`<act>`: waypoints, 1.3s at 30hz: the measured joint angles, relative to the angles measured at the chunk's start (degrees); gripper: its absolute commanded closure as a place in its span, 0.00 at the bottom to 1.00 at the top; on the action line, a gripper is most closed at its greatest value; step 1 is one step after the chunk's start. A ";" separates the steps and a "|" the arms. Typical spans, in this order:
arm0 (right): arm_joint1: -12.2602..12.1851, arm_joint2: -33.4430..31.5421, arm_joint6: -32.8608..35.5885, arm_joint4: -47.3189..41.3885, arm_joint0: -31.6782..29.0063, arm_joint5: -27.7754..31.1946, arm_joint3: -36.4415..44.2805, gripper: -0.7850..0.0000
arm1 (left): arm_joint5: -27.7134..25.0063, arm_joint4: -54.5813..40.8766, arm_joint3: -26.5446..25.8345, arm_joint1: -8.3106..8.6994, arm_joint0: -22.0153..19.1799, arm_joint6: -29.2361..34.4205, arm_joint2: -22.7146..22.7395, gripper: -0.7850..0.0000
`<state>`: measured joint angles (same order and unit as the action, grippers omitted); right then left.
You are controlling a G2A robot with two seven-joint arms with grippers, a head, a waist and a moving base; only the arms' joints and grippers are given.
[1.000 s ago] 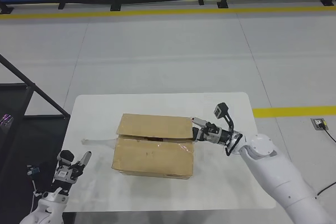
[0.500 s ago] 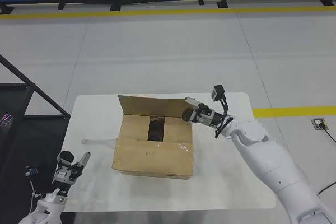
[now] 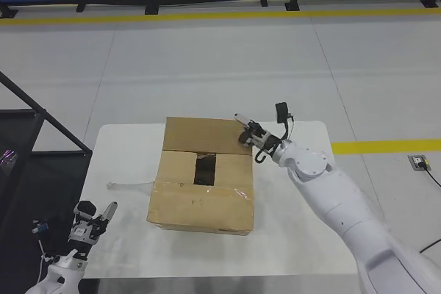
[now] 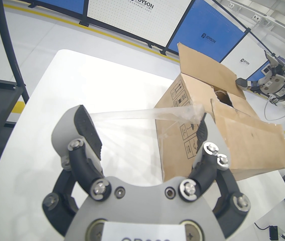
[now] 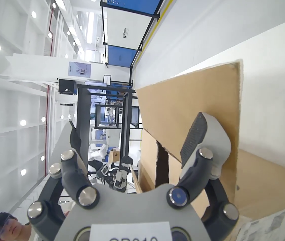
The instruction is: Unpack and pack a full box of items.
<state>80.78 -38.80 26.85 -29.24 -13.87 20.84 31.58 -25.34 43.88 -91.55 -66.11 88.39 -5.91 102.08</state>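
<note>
Both claws are spread: I see the right gripper [image 3: 244, 126] touching the box's [image 3: 202, 198] upright flap [image 3: 202, 132], the left gripper [image 3: 95, 209] over the table's [image 3: 125, 147] corner.

One cardboard box [image 3: 202, 209] on one white worktop [image 3: 294, 220]. The box has two outer flaps [image 3: 206, 134], one at its 12 o'clock side and one at its 6 o'clock side. It also has two inner flaps [image 3: 178, 167], at 3 and 9 o'clock, with one dark gap [image 3: 204, 169] between them. One strip of clear tape [image 3: 128, 184] trails from the box toward 9 o'clock. There are two pincers, each with two fingers [image 5: 195, 131]: the right pincer [image 3: 244, 126] at the box's 1 o'clock corner, and the left pincer [image 3: 95, 210] at the worktop's 7 o'clock corner
</note>
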 measured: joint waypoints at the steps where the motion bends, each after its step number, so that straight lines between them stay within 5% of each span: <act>1: 0.46 0.17 -0.37 0.06 0.26 0.08 -1.15 0.00 | 0.07 0.04 -0.01 -0.01 -0.05 0.08 -0.08 0.00; 11: 4.28 0.53 1.53 -0.18 2.06 -0.09 -10.86 0.00 | 0.56 0.72 -0.08 -0.10 -0.65 0.91 -0.96 0.00; 20: 4.75 -2.78 8.12 -3.62 3.00 6.33 -13.83 0.00 | 0.99 1.04 -0.42 -0.16 -1.10 1.35 -1.44 0.00; 32: -0.13 -10.09 43.26 -10.66 1.10 14.22 -11.84 0.00 | 0.98 0.37 -0.87 -0.16 -1.09 1.48 -0.89 0.00; 39: -4.78 -12.23 43.43 -3.81 -4.61 13.15 -2.27 0.00 | 0.96 1.39 -1.67 -0.18 -1.53 2.02 -1.56 0.00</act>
<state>76.00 -51.02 70.28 -33.05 -18.48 33.99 29.31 -24.38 45.26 -93.22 -66.28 86.86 -3.89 100.52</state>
